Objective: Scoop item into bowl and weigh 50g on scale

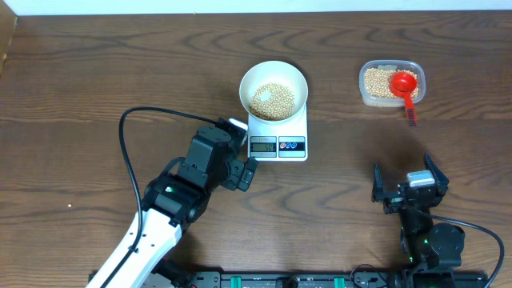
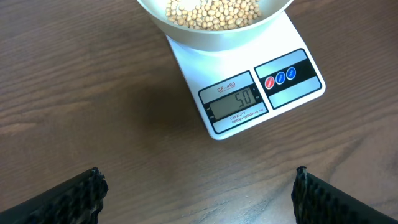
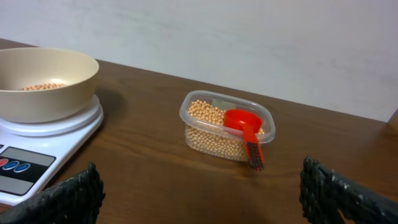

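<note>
The white bowl (image 1: 274,90) stands on the white scale (image 1: 278,136) and holds pale-tan beans (image 1: 274,98). In the left wrist view the scale's display (image 2: 235,101) reads 50, with the bowl (image 2: 214,28) above it. My left gripper (image 1: 242,152) is open and empty, just left of the scale's front; its jaws (image 2: 198,193) frame bare table. My right gripper (image 1: 408,182) is open and empty at the front right. In the right wrist view its jaws (image 3: 200,190) face the bowl (image 3: 43,84) and the tub.
A clear plastic tub (image 1: 391,83) of beans stands at the back right with a red scoop (image 1: 406,90) resting in it, handle over the front rim. It also shows in the right wrist view (image 3: 227,127). A black cable (image 1: 132,152) loops left of the left arm.
</note>
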Robot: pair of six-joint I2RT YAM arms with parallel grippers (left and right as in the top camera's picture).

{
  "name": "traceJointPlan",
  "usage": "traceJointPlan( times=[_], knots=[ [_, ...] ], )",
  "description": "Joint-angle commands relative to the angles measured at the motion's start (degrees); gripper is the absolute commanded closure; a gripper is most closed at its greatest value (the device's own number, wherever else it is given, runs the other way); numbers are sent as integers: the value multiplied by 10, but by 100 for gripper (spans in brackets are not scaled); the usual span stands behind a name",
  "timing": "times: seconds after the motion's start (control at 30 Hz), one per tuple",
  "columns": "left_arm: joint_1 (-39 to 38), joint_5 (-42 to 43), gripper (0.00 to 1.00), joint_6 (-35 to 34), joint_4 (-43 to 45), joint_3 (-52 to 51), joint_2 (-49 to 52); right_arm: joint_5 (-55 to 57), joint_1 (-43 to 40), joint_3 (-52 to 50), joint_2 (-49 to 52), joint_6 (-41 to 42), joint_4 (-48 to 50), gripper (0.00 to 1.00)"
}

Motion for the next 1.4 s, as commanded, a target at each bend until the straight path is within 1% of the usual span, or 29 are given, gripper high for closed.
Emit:
traceJointPlan(
  times=[0.0, 0.8, 1.0, 1.1, 1.23, 1.37],
  knots=[
    [2, -3, 3, 3, 0, 6, 2, -3, 3, -1, -4, 0, -2, 1],
    [2, -3, 3, 3, 1, 6, 2, -3, 3, -1, -4, 0, -2, 1],
    [4, -7, 3, 3, 8, 6, -15, -3, 3, -1, -4, 0, -2, 1],
    [18, -7, 3, 3, 22, 5, -32, -3, 3, -1, -4, 0, -2, 1],
    [63, -3, 3, 2, 52, -4, -66, -3, 3, -1, -4, 0, -2, 1],
    [130, -2, 3, -37, 89, -25, -114, -3, 3, -1, -4, 0, -2, 1]
  ],
)
